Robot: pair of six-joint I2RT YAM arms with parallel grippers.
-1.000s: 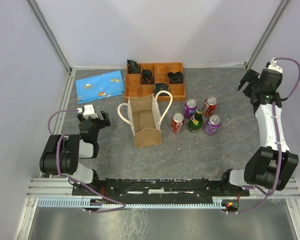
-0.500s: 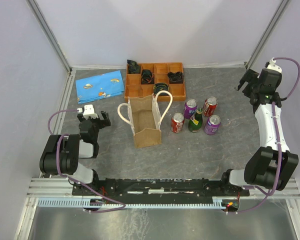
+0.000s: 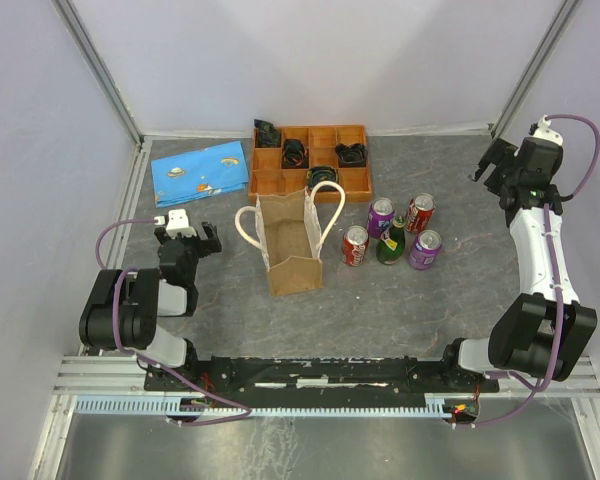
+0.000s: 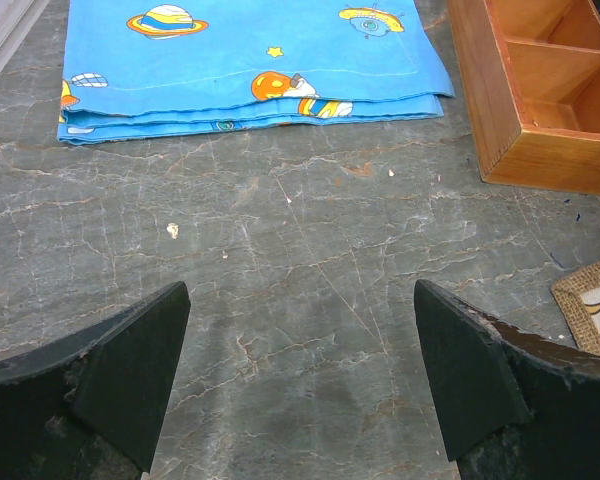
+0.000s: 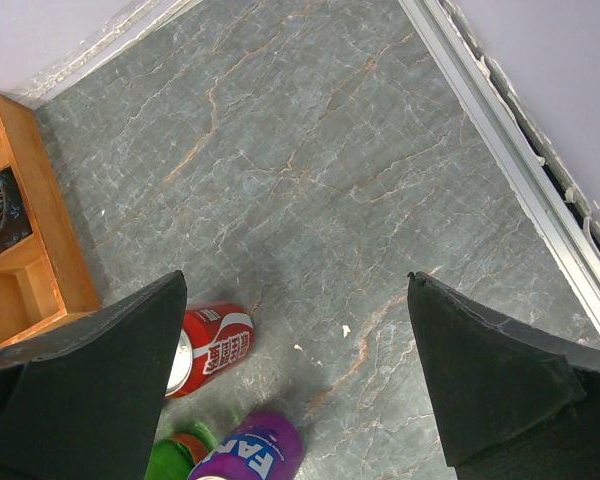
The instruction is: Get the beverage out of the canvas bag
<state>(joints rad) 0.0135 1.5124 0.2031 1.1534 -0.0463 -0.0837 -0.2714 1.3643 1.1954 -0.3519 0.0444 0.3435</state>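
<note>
The tan canvas bag (image 3: 290, 240) stands open mid-table with two cream rope handles; its corner shows in the left wrist view (image 4: 592, 305). From above I see no beverage inside it. Several drinks stand right of it: a red can (image 3: 355, 245), a purple can (image 3: 380, 215), a green bottle (image 3: 391, 240), another red can (image 3: 420, 212) and another purple can (image 3: 425, 249). My left gripper (image 3: 187, 232) (image 4: 300, 370) is open and empty, low over the table left of the bag. My right gripper (image 3: 490, 162) (image 5: 295, 370) is open and empty, raised at the far right, right of the drinks (image 5: 210, 345).
An orange-brown wooden compartment tray (image 3: 310, 160) (image 4: 540, 100) (image 5: 30, 230) with dark items stands behind the bag. A folded blue printed cloth (image 3: 200, 170) (image 4: 250, 50) lies at the back left. Metal frame rails and white walls bound the table.
</note>
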